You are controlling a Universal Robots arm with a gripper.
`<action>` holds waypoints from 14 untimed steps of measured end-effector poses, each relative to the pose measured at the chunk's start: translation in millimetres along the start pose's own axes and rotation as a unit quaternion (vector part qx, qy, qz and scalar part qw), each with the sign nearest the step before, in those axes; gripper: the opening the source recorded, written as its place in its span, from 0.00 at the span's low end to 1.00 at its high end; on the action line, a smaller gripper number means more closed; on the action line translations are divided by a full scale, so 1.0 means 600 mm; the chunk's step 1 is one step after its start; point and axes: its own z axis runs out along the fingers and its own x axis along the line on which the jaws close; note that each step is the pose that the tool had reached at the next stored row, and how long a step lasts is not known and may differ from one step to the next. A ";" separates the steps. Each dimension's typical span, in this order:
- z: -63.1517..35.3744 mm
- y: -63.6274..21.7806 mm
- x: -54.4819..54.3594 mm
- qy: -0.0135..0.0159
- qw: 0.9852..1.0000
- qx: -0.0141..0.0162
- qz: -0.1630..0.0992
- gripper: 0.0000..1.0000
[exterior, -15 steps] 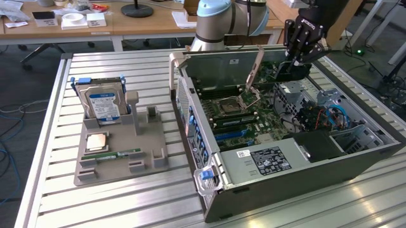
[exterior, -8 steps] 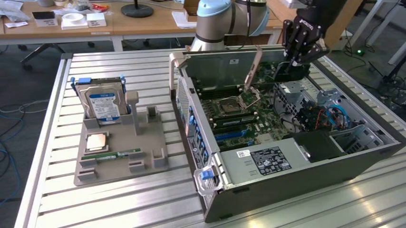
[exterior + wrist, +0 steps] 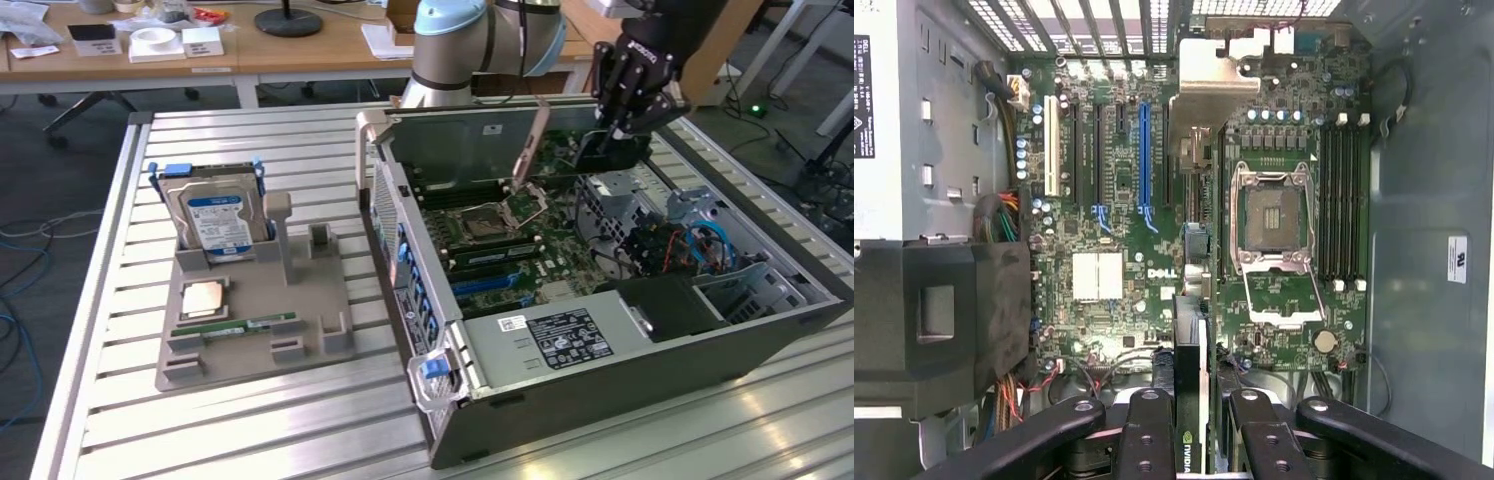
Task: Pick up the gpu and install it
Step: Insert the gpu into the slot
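Out on the desk [image 3: 267, 440], well apart from the fingers [image 3: 1150, 435], the hard drive [image 3: 220, 222] stands in its holder. Above the open case [image 3: 641, 390], the fingers are clamped on the gpu [image 3: 1190, 370], held edge-on between them over the motherboard [image 3: 1104, 200]. The danger, I'd say: its edge looks offset from the blue slot [image 3: 1145, 160] beyond the fingertips, so pushing down misaligned could jam the card or strike the CPU socket [image 3: 1272, 225].

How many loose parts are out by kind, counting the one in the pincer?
Boxy grey hard drive with blue-white label: 1
Square silvery processor chip: 1
Narrow green memory stick: 1
Thin dark gpu card, gripped in the black pincer: 1
Total: 4
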 end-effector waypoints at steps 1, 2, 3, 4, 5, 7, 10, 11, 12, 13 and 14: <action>0.000 0.001 0.000 0.000 1.000 0.000 0.000 0.26; 0.000 0.002 0.000 0.000 1.000 0.000 0.000 0.26; 0.000 0.003 0.000 0.000 1.000 0.000 0.000 0.26; 0.000 0.004 0.000 0.000 1.000 0.000 0.000 0.26; 0.000 0.007 0.000 0.000 1.000 0.001 0.000 0.26; 0.000 0.009 0.000 0.000 1.000 0.001 0.000 0.26; 0.000 0.014 0.000 0.000 1.000 0.001 0.000 0.26; 0.000 0.015 0.000 0.000 1.000 0.001 0.000 0.26; 0.000 0.016 0.000 0.000 1.000 0.002 0.000 0.26; 0.001 0.018 0.000 0.000 1.000 0.002 0.000 0.26; 0.001 0.020 0.000 0.000 1.000 0.003 0.000 0.26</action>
